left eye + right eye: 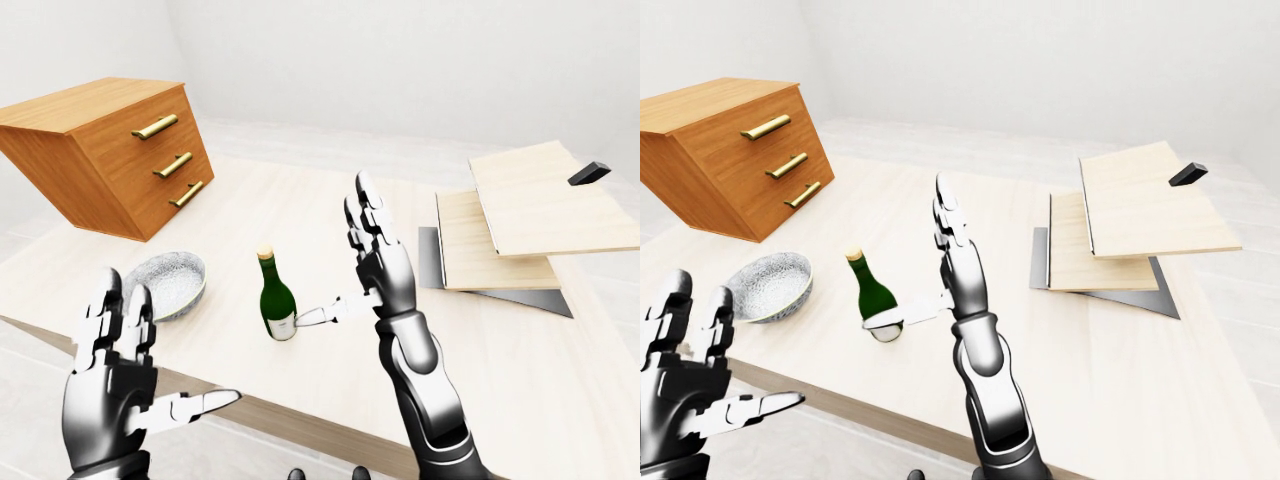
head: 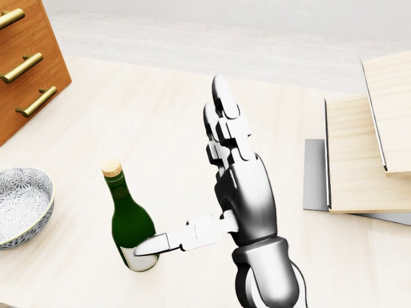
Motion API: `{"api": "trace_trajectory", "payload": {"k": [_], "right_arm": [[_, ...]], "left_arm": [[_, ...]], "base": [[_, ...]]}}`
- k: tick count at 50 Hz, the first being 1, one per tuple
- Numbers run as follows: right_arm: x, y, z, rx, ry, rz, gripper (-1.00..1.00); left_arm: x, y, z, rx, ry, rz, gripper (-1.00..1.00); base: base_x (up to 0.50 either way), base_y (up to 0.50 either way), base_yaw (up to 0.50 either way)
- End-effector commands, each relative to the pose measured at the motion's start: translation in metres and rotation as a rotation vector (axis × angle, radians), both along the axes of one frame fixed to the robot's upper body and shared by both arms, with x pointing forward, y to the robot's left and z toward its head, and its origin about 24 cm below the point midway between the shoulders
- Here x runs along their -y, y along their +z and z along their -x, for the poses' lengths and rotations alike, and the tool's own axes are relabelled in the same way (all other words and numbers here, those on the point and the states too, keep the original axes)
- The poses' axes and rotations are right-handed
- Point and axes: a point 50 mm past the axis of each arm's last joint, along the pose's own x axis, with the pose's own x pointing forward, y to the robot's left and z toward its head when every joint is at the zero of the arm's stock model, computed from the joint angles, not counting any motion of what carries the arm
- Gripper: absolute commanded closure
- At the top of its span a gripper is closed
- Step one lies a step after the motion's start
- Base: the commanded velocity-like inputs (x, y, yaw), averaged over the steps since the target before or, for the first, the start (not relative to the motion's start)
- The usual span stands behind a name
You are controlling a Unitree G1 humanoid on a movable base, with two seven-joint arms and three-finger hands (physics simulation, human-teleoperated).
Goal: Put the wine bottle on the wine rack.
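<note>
Bottle (image 2: 131,226) first: it stands upright on the pale table (image 2: 160,128), between the patterned bowl (image 2: 22,202) on the head view's left and your right hand (image 2: 234,186), with the stacked wooden boards (image 1: 520,225) well apart to the right. Your right hand is released, fingers straight up, and only the thumb reaches across to the label near the base. If you close from here, I judge the thumb may push the bottle low down before the fingers wrap it, and a tall, narrow bottle could tip toward the bowl. Your left hand (image 1: 115,375) is raised, spread and empty, at the near table edge, too far off to steady anything.
</note>
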Motion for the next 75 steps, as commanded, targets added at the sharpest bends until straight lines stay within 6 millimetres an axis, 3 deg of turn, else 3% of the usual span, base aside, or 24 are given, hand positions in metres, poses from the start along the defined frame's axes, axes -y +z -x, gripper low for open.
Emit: {"api": "trace_trajectory", "payload": {"k": [1,11,25,49,55,63,75], "right_arm": [[-0.021,-0.003,-0.003,-0.025,0.026,0.002,-1.0],[-0.04,-0.016,-0.004,-0.082,0.051,0.041,-1.0],[-0.056,-0.038,-0.03,-0.209,0.018,0.083,-1.0],[-0.085,-0.05,-0.057,-0.33,-0.015,0.125,-1.0],[-0.089,-0.055,-0.061,-0.342,-0.032,0.173,-1.0],[-0.089,-0.079,-0.07,-0.449,-0.076,0.242,-1.0],[-0.089,-0.07,-0.082,-0.461,-0.101,0.225,-1.0]], "left_arm": [[-0.011,0.001,0.016,0.001,0.039,0.006,-1.0],[-0.016,0.004,0.024,0.021,0.058,-0.005,-1.0],[-0.016,0.004,0.027,0.024,0.06,-0.008,-1.0],[-0.019,0.018,0.035,0.073,0.072,-0.06,-1.0],[-0.018,0.028,0.038,0.109,0.076,-0.096,-1.0],[-0.019,0.025,0.037,0.098,0.068,-0.098,-1.0],[-0.017,0.023,0.034,0.084,0.058,-0.099,-1.0]], "base": [[0.0,0.0,0.0],[0.0,0.0,0.0],[0.0,0.0,0.0],[0.0,0.0,0.0],[0.0,0.0,0.0],[0.0,0.0,0.0],[0.0,0.0,0.0]]}}
